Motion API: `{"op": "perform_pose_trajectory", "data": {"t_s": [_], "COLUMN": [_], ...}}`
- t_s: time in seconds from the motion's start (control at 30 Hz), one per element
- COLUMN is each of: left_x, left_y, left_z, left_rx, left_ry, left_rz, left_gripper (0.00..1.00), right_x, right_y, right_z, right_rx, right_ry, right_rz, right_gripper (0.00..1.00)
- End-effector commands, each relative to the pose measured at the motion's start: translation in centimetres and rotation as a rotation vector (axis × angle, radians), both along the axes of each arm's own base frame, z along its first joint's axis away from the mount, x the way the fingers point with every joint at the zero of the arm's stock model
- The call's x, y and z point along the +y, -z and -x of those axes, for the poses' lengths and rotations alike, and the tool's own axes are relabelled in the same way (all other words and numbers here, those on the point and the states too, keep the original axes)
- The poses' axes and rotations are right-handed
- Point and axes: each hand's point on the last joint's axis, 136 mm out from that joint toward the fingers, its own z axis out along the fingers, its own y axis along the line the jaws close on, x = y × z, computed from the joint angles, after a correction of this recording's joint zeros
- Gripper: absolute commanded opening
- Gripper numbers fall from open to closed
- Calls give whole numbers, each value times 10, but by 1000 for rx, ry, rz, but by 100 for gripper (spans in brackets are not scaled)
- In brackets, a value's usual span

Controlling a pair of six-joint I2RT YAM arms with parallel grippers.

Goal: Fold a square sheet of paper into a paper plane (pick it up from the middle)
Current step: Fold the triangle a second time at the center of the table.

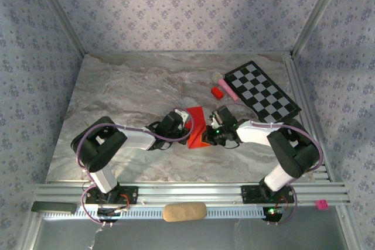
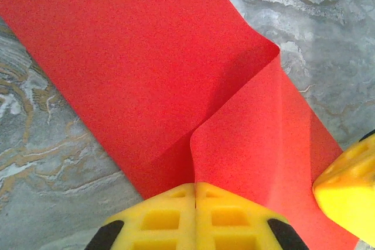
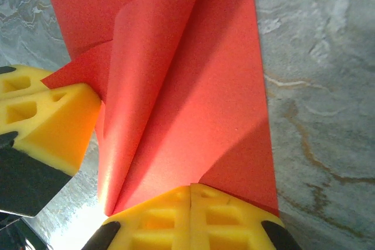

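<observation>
Table [image 1: 117, 98]: the paper [image 1: 198, 128] sits mid-table between the two arms, partly lifted off the surface. We see it bent over into a loose diagonal fold, with soft curves and no pressed crease, nose corners or wings. We judge this an early stage with most folds left. Left gripper [image 2: 195, 187] is fully closed, pinching the paper at one end of the fold. Right gripper [image 3: 191, 188] is closed but holds no paper, its tips over the flat part of the sheet, just beside the left.
</observation>
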Motion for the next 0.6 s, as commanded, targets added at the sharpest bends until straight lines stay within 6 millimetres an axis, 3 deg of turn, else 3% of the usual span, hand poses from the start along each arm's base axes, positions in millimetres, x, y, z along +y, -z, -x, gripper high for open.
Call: {"op": "perform_pose_trajectory", "data": {"t_s": [0.0,0.23,0.43,0.57], "left_x": [5,4,4,4], "left_y": [15,19,19,19], "left_z": [3,5,6,6], "left_rx": [36,52,56,56], "left_ry": [-5,3,6,6], "left_rz": [-31,-33,-34,-33], "left_gripper": [1,1,0,1], "right_x": [-10,13,33,37], "right_y": [0,-43,-44,-38], "right_z": [4,-23,-34,-37], "right_rx": [19,-89,-78,-69], "right_ry": [12,50,74,88], "right_rz": [17,-151,-240,-248], "right_gripper": [3,2,0,0]}}
